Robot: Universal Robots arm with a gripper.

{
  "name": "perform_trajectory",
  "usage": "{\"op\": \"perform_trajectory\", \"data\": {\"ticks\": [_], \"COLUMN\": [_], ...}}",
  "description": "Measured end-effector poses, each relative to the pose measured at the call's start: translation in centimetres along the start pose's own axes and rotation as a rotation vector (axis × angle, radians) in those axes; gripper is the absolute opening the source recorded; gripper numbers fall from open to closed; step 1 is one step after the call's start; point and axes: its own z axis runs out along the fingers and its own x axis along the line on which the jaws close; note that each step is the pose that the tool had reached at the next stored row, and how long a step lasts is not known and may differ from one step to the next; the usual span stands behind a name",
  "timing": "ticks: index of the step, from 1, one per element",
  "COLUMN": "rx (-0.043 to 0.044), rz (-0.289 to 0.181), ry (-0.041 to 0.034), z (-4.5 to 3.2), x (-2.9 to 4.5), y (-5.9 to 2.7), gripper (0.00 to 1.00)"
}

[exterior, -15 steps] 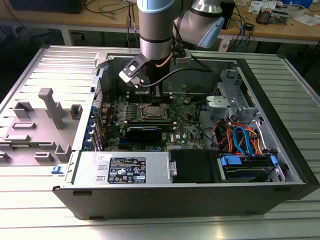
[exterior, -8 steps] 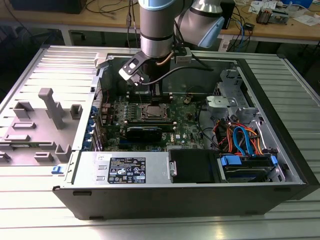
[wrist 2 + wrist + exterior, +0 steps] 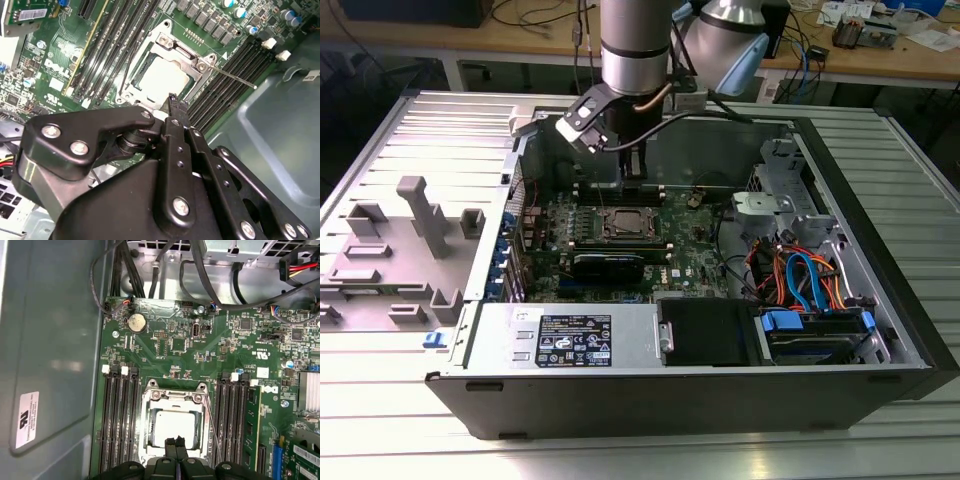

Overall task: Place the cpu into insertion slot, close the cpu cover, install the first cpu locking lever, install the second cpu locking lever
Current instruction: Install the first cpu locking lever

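Bench [image 3: 380, 420] of ribbed grey metal carries the open black-and-grey computer case [image 3: 910, 300]. In the exterior view its upright walls fence the green motherboard [image 3: 165, 347] on all sides, so the open room is from above, where the silver-grey arm [image 3: 635, 50] reaches down. Long black memory slots [image 3: 120, 420] crowd the dark square insertion slot [image 3: 142, 64] on two sides. The thin square silver cpu cover [image 3: 150, 425] lies flat over that slot, and the silver-topped cpu [image 3: 173, 425] sits inside its window. The black hand [image 3: 175, 441] is at one edge of the cover, its fingertips pressed together with nothing between them; whether they touch the metal cannot be told. The second wrist view shows a thin silver lever rod [image 3: 232, 78] unlatched, slanting from the cover's corner out across the memory slots towards the grey case wall. In the first wrist view it is a fine line just beside the cover.
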Motion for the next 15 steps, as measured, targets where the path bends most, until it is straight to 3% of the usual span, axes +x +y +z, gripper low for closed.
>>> {"op": "perform_trajectory", "data": {"ticks": [3, 8, 13, 15], "rx": [0.0016, 0.0016, 0.0014, 0.0012], "rz": [-0.034, -0.138, -0.246, -0.320], "ry": [0.0007, 0.0022, 0.0038, 0.0050], "z": [-0.23, -0.22, -0.20, -0.18], "x": [0.00, 0.00, 0.00, 0.00], "y": [0.00, 0.00, 0.00, 0.00], "gripper": [0.11, 0.11, 0.11, 0.11]}}
